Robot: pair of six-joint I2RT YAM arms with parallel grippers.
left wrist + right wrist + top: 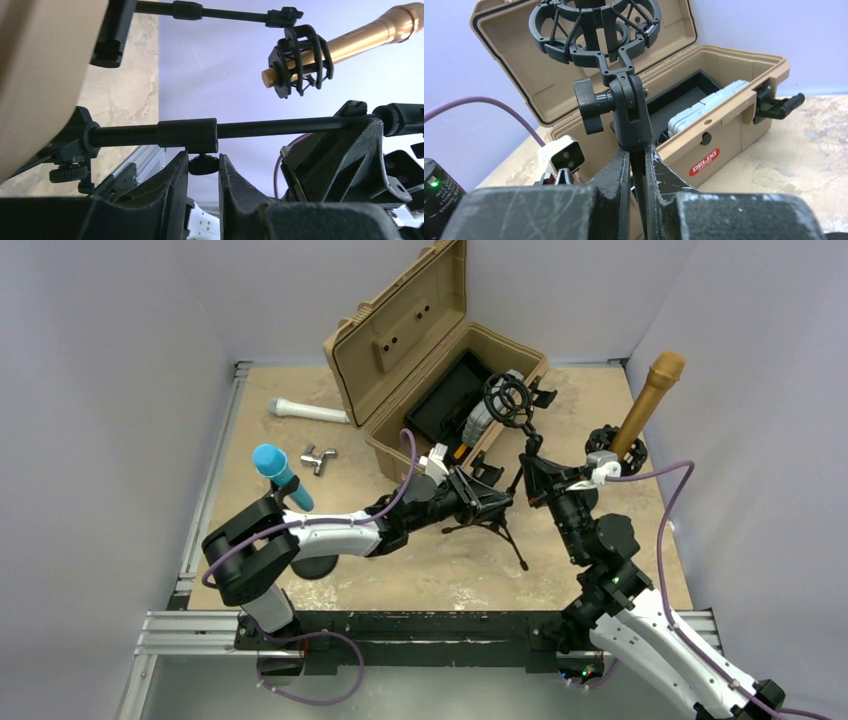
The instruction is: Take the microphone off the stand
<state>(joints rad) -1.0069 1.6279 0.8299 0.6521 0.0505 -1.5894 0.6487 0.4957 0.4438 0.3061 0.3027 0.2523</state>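
A black tripod stand [500, 525] stands mid-table, its shock mount [508, 398] empty. My left gripper [490, 502] is shut on a small knob [203, 164] under the collar of the stand's pole [187, 135]. My right gripper [538, 475] is shut on the thin pole [639, 167] just below the swivel joint [631, 112] and the empty mount [594, 27]. A gold microphone [650, 400] sits tilted in a second shock mount [612, 445] at the right; it also shows in the left wrist view [360, 37]. A blue-headed microphone [280, 472] stands at the left.
An open tan case [430, 350] stands at the back centre, with grey gear [706, 107] inside. A white microphone [305, 410] and a metal clip [318, 458] lie at the back left. Walls close in on both sides.
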